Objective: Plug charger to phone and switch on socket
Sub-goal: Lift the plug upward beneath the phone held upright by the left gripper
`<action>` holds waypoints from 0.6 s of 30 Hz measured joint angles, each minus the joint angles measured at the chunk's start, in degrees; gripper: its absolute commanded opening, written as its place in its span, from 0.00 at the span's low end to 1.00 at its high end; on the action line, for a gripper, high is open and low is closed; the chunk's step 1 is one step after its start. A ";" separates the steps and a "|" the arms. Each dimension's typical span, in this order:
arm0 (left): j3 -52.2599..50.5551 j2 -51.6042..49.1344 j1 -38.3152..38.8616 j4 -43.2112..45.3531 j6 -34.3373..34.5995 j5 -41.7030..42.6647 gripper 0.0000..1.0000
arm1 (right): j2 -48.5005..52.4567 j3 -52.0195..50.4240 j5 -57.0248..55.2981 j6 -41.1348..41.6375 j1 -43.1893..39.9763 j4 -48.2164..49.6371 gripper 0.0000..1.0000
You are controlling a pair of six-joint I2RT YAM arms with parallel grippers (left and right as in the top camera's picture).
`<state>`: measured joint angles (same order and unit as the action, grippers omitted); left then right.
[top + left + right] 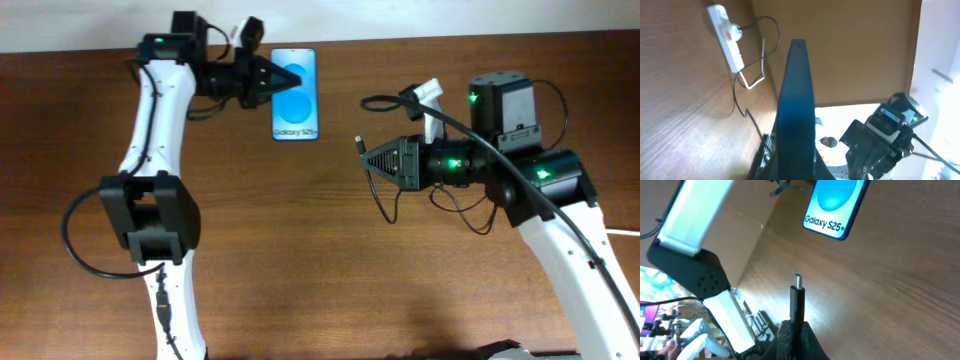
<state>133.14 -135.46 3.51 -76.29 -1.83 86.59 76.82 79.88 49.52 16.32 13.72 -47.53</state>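
- Looking down from above, you see the phone (297, 100) held up by your left tool above the counter, near its far edge. Its blue screen faces up.
- Your left tool (262, 76) is at the phone's left side. Its black tips sit over the left edge of the phone.
- From the left wrist view, the phone is a thin dark blue slab going straight up the middle. The left tool looks pinched shut on it.
- Your right tool (368, 160) is out in the middle of the counter. It is to the right of the phone and well apart from it.
- The right tool is squeezed tight on the charger (797, 300). The small silver plug tip sticks out past the tool.
- From the right wrist view, the plug tip points toward the end of the phone with the dark words "Galaxy S25+".
- Bare wood lies between the plug tip and the phone. They do not touch.
- From above, the charger's thin black cable hangs in loops just beside the right tool.
- The socket (726, 32) shows clearly only from the left wrist view. It is a long white strip with a red switch, lying on the counter away from the phone.
- A white cord (752, 80) curls just beside the socket.
- You cannot tell from these views if the red switch is on or off.
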 measured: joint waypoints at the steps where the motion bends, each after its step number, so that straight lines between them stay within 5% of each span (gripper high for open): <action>1: 0.00 0.00 0.50 1.46 0.72 0.13 0.00 | 0.22 -0.90 0.13 0.68 0.22 2.03 0.04; 9: -0.07 0.00 1.42 19.54 15.58 0.63 0.00 | 3.98 -10.32 -0.31 13.07 7.08 23.80 0.04; 18: -0.07 0.00 1.60 23.87 23.50 0.39 0.00 | 7.74 -12.20 -7.56 21.05 12.98 30.10 0.04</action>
<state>133.08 -135.46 5.10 -52.42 21.67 86.98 84.55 67.68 41.95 37.36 26.70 -17.43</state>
